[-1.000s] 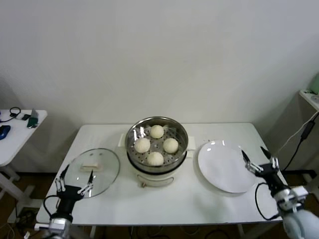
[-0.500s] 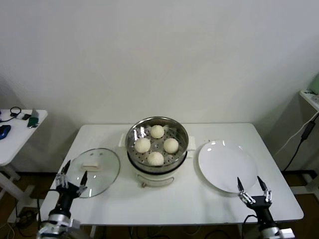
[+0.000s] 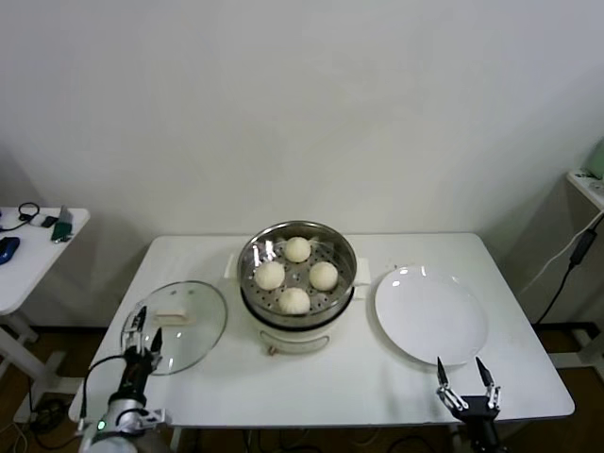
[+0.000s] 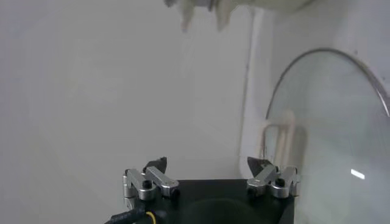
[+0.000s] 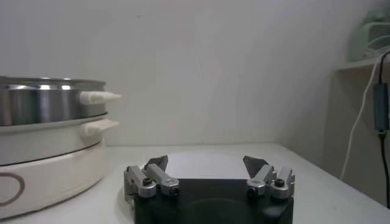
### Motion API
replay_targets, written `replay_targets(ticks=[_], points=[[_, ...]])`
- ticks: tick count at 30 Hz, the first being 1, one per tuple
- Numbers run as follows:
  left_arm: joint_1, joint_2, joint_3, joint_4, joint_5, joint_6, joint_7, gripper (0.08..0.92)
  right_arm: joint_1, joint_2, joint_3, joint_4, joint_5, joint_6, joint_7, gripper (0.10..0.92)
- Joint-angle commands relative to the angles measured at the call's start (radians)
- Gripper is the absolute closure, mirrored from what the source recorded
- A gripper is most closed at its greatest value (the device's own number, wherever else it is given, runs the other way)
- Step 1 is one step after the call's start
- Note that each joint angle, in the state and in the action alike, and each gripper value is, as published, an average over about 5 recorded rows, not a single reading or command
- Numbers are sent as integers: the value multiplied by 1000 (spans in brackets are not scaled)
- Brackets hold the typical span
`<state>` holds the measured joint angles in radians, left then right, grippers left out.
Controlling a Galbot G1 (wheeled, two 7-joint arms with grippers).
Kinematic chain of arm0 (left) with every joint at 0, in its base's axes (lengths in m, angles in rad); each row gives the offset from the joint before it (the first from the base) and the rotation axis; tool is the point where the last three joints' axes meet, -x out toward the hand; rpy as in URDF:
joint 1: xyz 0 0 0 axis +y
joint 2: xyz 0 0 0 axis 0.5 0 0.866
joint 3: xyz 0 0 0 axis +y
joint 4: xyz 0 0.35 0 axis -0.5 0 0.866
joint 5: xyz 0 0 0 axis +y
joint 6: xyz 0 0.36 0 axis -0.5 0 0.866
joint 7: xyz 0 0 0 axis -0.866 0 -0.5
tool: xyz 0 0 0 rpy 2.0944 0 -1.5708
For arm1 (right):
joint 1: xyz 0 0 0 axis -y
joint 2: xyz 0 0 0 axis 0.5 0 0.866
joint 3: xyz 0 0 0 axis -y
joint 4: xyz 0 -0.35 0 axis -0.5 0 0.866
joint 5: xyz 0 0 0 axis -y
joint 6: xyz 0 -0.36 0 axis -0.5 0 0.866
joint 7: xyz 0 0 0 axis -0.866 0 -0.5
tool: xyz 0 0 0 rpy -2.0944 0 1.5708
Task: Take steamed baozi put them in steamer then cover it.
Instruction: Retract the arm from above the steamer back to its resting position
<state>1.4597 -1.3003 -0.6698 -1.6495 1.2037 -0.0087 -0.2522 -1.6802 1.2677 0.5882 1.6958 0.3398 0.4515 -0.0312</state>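
Note:
Several cream-white baozi (image 3: pixel 296 275) sit inside the shiny steel steamer (image 3: pixel 255 283) on its cream base at the table's middle; the steamer's side also shows in the right wrist view (image 5: pixel 42 115). The glass cover (image 3: pixel 193 330) with its cream handle (image 3: pixel 174 318) lies flat on the table to the steamer's left, and shows in the left wrist view (image 4: pixel 332 122). My left gripper (image 3: pixel 143 327) is open and empty at the cover's near-left rim. My right gripper (image 3: pixel 462 377) is open and empty at the table's front edge, just in front of the white plate.
An empty white plate (image 3: pixel 431 315) lies right of the steamer. A side table (image 3: pixel 28 250) with small items stands at the far left. A shelf edge and cable (image 3: pixel 576 250) are at the far right. A white wall is behind the table.
My right gripper has drawn back from over the plate's right side, down to the table's front edge. My left gripper has shifted a little right, closer to the cover's rim.

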Motion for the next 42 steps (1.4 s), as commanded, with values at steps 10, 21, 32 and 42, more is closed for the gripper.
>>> replay_targets(ticks=[10,21,32,42], points=[[-177,-22,43,211,155,58,-29,177,-27,35,-6,5,-37,27,11,203],[-230,9,64,267,151,68,-6,177,-29,31,38,22,-33,21,9,203],[-270,17,80,315,125,75,1,177,-29,38,42,32,-46,13,7,203],[-291,5,77,346,125,64,-10,217,-24,52,37,25,-59,18,5,203]])
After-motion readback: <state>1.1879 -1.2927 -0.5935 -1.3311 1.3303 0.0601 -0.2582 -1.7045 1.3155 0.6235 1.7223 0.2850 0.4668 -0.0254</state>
